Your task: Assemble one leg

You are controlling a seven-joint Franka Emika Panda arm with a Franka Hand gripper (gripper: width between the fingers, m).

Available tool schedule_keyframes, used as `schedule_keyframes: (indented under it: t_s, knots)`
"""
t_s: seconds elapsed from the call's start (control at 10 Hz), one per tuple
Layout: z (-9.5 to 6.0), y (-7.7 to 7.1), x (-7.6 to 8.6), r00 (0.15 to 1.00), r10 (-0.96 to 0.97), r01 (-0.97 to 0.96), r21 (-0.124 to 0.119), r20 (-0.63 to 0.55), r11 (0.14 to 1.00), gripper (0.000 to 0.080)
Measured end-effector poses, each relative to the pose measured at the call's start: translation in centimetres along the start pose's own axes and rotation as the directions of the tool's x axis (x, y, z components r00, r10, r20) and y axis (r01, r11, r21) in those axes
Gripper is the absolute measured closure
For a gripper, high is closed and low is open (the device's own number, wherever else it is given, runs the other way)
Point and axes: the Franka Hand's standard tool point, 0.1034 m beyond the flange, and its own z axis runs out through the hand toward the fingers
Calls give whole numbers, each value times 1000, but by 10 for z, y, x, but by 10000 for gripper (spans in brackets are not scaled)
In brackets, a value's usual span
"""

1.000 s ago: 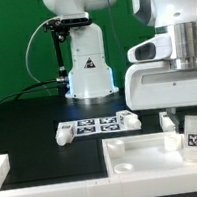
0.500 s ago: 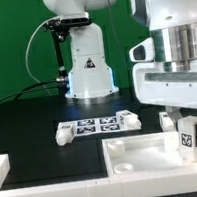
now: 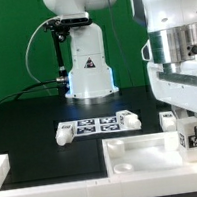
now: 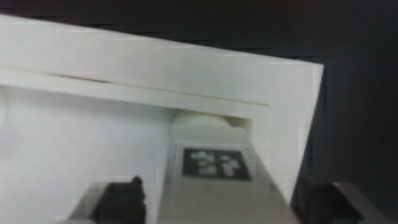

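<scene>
My gripper [image 3: 189,132] is shut on a leg [image 3: 190,138], a small white block with a tag. It holds the leg upright at the right corner of the large white panel [image 3: 139,152]. I cannot tell whether the leg touches the panel. In the wrist view the leg [image 4: 217,160] runs between the two dark fingers [image 4: 121,200], with the gripper [image 4: 228,208] around it and the white panel [image 4: 107,90] under it. Other legs lie on the black table: one [image 3: 63,134] to the left of the marker board [image 3: 95,125], one [image 3: 130,120] to its right, and one [image 3: 168,122] near my gripper.
The robot's white base [image 3: 88,73] stands at the back with a black cable beside it. A white raised border [image 3: 3,171] runs along the exterior view's left and front edge of the table.
The wrist has turned over the last second. The held leg stays at the panel's right corner.
</scene>
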Motion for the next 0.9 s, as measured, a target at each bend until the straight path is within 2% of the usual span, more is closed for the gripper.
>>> schedule_keyframes:
  t_s: [0.1,0.2,0.3,0.5,0.6,0.7,0.8,0.9]
  knots:
    - [0,-1,1,978,-210,210,4,-1,978,267]
    - [0,-1,-1,934,-356,356,4,2,934,187]
    - [1,0,-6,913,-407,407,2,4,913,187]
    - [1,0,-2,847,-531,531,-4,-1,847,152]
    - [0,-1,0,737,-676,676,-21,-11,737,152]
    - [-2,-4,2,543,-840,838,-54,-21,543,151]
    - [-1,-5,0,484,-875,873,-58,-19,484,151]
    - [-1,-4,0,534,-846,844,-57,-22,534,151]
